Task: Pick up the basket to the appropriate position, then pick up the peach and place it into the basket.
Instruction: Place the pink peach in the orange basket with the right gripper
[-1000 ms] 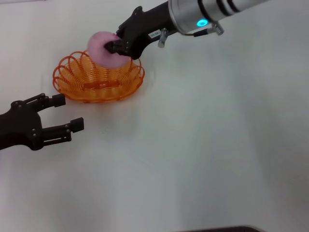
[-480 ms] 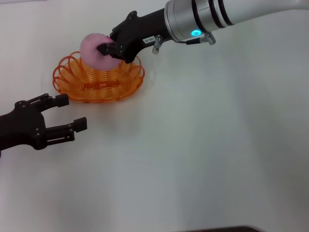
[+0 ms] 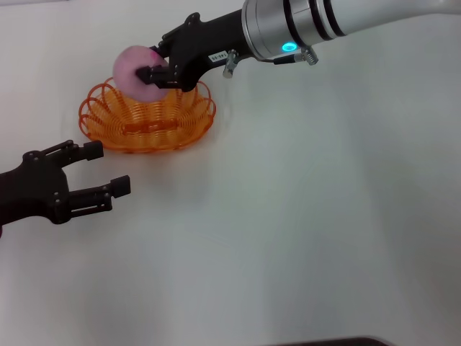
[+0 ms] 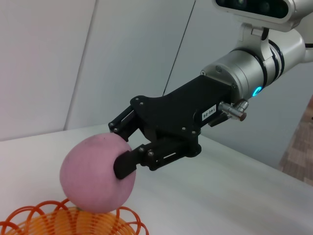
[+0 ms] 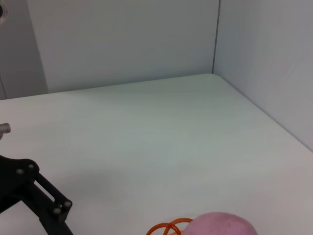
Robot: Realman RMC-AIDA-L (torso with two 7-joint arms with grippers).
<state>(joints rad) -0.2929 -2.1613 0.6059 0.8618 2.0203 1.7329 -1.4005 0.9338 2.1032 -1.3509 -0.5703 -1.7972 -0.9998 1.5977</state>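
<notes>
Left gripper (image 3: 101, 169) is hovering low over the white table (image 3: 302, 231) at the near left, jaws standing apart with nothing between them, one black finger (image 3: 108, 189) pointing toward the middle of the table, the other toward the basket. Just beyond it the orange basket (image 3: 146, 119) is sitting on the table, upright, scalloped rim facing up, right next to the left jaws; its looped ribs are showing at the bottom of the left wrist view (image 4: 68, 223) and only as a sliver of orange loops in the right wrist view (image 5: 169, 228). Above the far side of the basket the right gripper (image 3: 162, 66) is reaching in from the far right on its silver-and-white arm (image 3: 317, 21), a blue-green light glowing on the wrist. Its jaws are clamped on the peach (image 3: 138, 71), one black finger (image 4: 128, 163) pressing flat against the pink skin, the other hidden behind the fruit. Peach (image 4: 98, 173) is hanging over the basket's far rim; from the left wrist view its underside is sitting just at rim level, and whether it is touching the ribs I cannot tell. Right wrist view is catching only the top of the peach (image 5: 220, 225).
</notes>
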